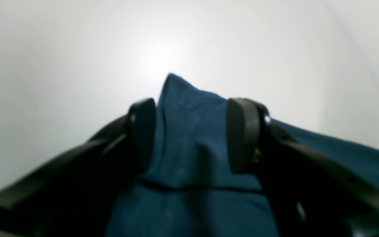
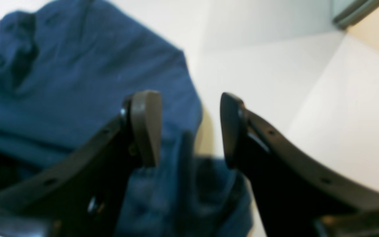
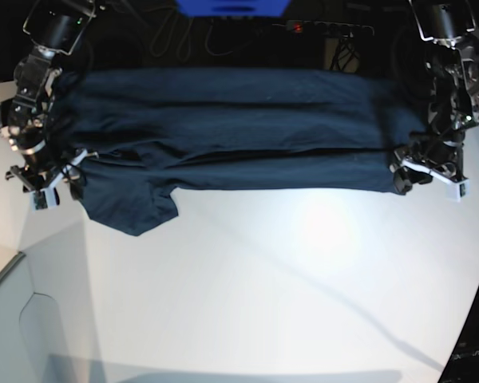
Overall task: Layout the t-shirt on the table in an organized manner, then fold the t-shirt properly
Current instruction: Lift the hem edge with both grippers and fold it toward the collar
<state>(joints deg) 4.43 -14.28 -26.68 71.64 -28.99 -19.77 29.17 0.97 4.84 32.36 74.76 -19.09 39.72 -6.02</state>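
The dark navy t-shirt [image 3: 239, 136] lies stretched in a long band across the far side of the white table [image 3: 263, 279], with one sleeve [image 3: 132, 211] hanging toward the front on the left. At the shirt's right end, my left gripper [image 3: 427, 171] is open. In the left wrist view a ridge of the cloth [image 1: 189, 131] rises between its spread fingers [image 1: 242, 135]. My right gripper [image 3: 52, 179], also open, is at the shirt's left end. In the right wrist view, its fingers [image 2: 146, 128] stand apart above a crumpled edge of the shirt [image 2: 77, 72].
Behind the table are dark cables, a blue object [image 3: 231, 6] and a power strip [image 3: 319, 28]. The table's curved edge [image 3: 8, 267] runs at the lower left, with grey floor beyond it. White tabletop fills the front.
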